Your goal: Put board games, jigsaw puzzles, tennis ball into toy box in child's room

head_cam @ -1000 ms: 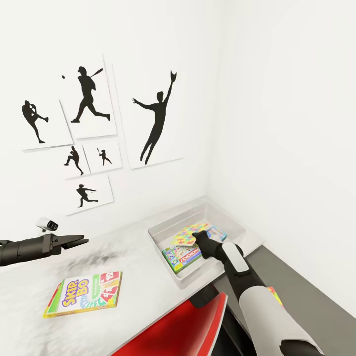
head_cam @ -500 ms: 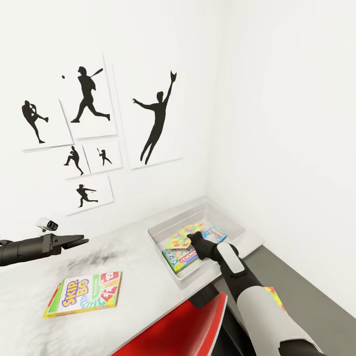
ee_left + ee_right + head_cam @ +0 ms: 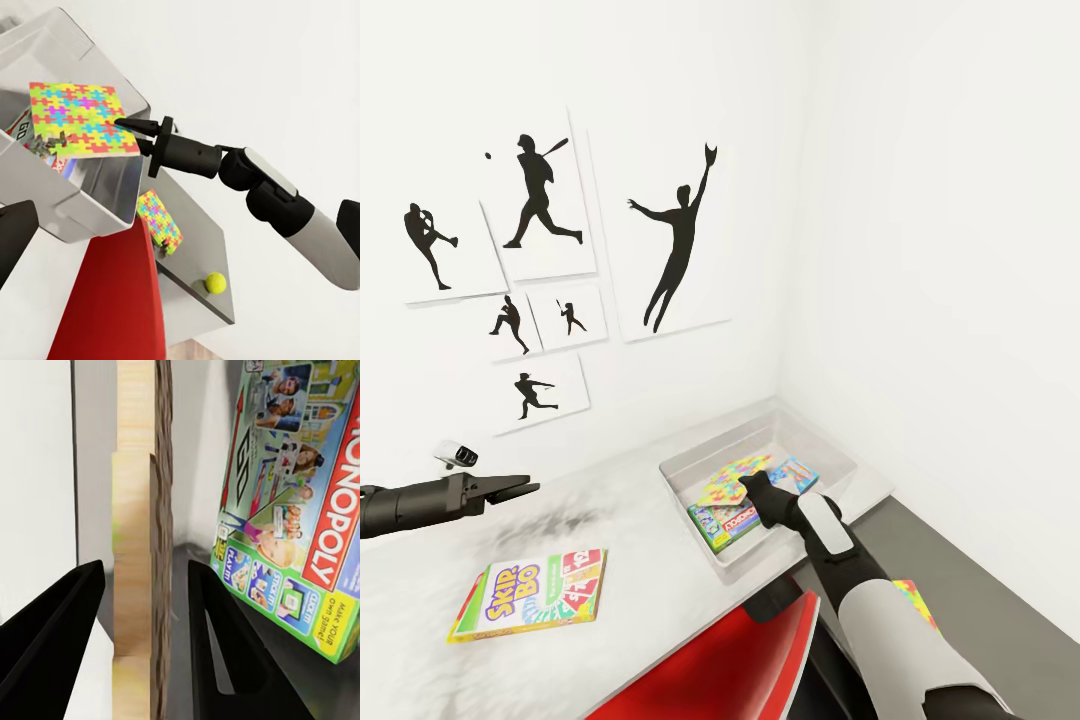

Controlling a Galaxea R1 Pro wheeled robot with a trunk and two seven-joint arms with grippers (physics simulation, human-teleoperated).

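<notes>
Jigsaw puzzle [image 3: 79, 120] edge-on between right gripper's opened fingers, being let go over toy box [image 3: 838, 452] for drop onto Monopoly box [image 3: 296, 502]. Left gripper [image 3: 510, 489] idle, fingers wide apart, above Skip-Bo box [image 3: 530, 594].

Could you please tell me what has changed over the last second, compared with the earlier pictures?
The right gripper has slid leftward in the head view over the toy box, carrying the jigsaw puzzle, which its fingers have now opened around, slightly further in. The left gripper, Skip-Bo box and Monopoly box stayed put.
</notes>
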